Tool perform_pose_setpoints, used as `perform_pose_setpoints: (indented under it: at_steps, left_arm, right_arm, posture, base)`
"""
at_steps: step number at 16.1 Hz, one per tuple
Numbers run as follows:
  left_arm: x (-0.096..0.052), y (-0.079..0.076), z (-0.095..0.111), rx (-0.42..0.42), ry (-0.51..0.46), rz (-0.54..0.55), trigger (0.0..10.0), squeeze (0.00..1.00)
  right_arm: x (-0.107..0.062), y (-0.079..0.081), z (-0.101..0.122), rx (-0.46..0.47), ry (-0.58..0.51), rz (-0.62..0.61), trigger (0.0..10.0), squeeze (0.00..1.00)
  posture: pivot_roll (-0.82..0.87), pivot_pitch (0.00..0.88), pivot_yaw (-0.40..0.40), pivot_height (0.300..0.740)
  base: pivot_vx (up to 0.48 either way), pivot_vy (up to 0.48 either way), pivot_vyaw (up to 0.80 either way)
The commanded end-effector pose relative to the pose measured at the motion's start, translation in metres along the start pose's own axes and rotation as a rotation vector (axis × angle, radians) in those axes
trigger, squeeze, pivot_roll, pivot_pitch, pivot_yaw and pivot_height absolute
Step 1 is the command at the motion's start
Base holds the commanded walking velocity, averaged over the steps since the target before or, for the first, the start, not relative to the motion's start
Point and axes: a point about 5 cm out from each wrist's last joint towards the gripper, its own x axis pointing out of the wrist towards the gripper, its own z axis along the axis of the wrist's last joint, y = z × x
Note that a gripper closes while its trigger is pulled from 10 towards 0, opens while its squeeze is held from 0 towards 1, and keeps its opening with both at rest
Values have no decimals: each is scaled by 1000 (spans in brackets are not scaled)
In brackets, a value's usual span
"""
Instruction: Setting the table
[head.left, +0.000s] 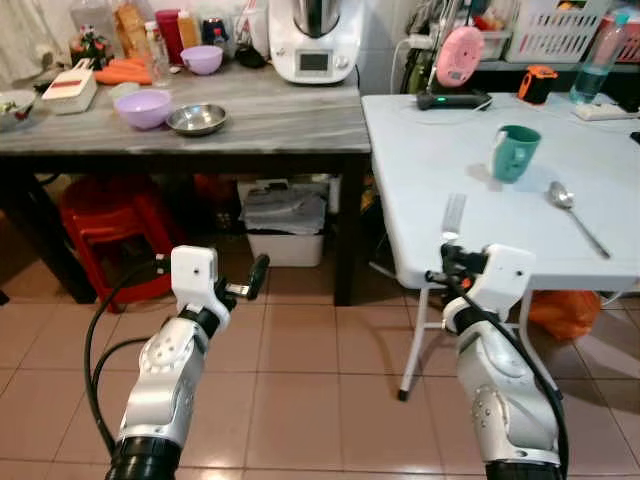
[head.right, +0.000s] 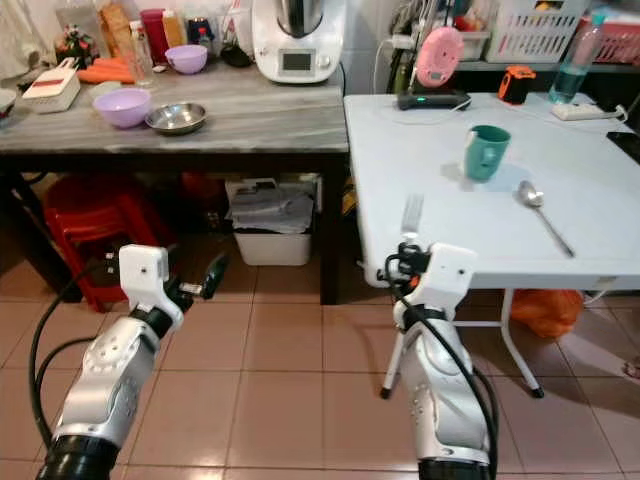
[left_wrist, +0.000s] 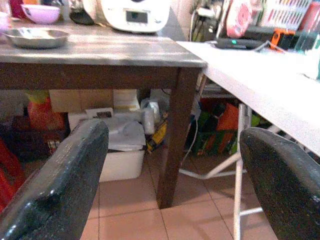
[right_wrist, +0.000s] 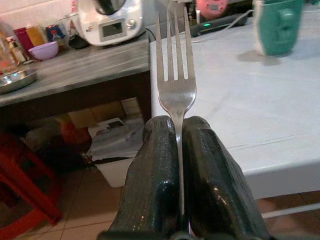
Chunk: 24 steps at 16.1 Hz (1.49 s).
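My right gripper (head.left: 449, 245) is shut on a silver fork (right_wrist: 175, 75), tines pointing forward over the front edge of the white folding table (head.left: 430, 160). On that table stand a teal mug (head.left: 515, 152) and a spoon (head.left: 572, 212) to its right. My left gripper (head.left: 258, 275) is open and holds nothing, high over the tiled floor in front of the dark wooden table (head.left: 270, 125). Its black fingers (left_wrist: 65, 180) stand wide apart in the left wrist view.
The wooden table carries purple bowls (head.left: 143, 107), a steel bowl (head.left: 197, 119) and a white kitchen machine (head.left: 315, 40). Red stools (head.left: 105, 225) and a white bin (head.left: 285, 225) sit beneath it. An orange bag (head.left: 565, 310) lies under the white table.
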Motion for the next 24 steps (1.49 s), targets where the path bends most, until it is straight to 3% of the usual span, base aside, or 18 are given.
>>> perform_pose_setpoints:
  at_steps: [1, 11, 17, 24]
  left_arm:
    - [-5, 13, 0, 18, 6, 44, 10000, 0]
    - [-2, 12, 2, 25, -2, 44, 10000, 0]
    - [-4, 6, 5, 10, -29, -28, 10000, 0]
    - [-5, 2, 4, -13, -36, -50, 10000, 0]
  right_arm:
    - [3, 16, 4, 16, -18, 55, 10000, 0]
    - [4, 17, 4, 12, -25, 57, 10000, 0]
    - [5, 16, 5, 17, -26, 50, 10000, 0]
    - [4, 15, 5, 7, -33, 50, 10000, 0]
  posture:
    - [6, 0, 4, 740]
    - [10, 0, 6, 740]
    - [11, 0, 5, 740]
    - [6, 0, 4, 740]
  base:
    - [0, 394, 475]
    - [0, 391, 452]
    - [0, 0, -225]
    - [321, 0, 0]
